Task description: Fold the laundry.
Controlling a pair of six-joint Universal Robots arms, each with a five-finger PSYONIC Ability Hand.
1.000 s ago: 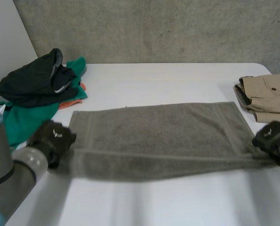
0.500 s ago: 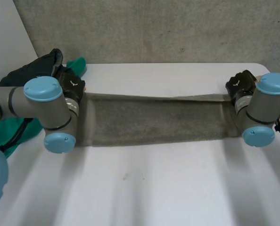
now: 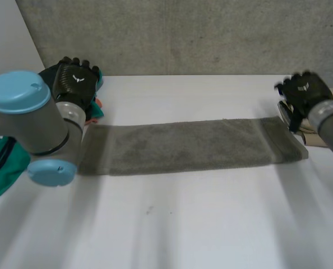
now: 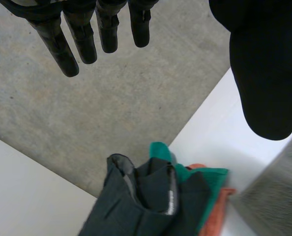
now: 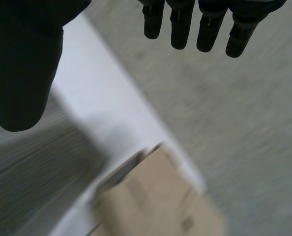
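Observation:
A grey towel (image 3: 189, 147) lies folded in a long strip across the middle of the white table (image 3: 183, 224). My left hand (image 3: 75, 80) hovers above the towel's left end, fingers (image 4: 72, 42) straight and apart from the thumb (image 4: 269, 73), holding nothing. My right hand (image 3: 305, 92) is raised over the towel's right end, also open, with fingers (image 5: 205, 29) and thumb (image 5: 23, 64) spread. A corner of the towel (image 4: 278, 191) shows below the left thumb, and the towel's right end (image 5: 33, 177) lies under the right thumb.
A pile of dark, green and orange clothes (image 4: 156, 196) sits at the table's back left, beyond my left hand. Folded tan trousers (image 5: 156, 201) lie at the right edge, close behind my right hand (image 3: 318, 134). A concrete wall (image 3: 189, 33) backs the table.
Both hands carried the towel's near edge over to the far edge, folding it in half lengthwise, then let go and lifted clear with fingers spread.

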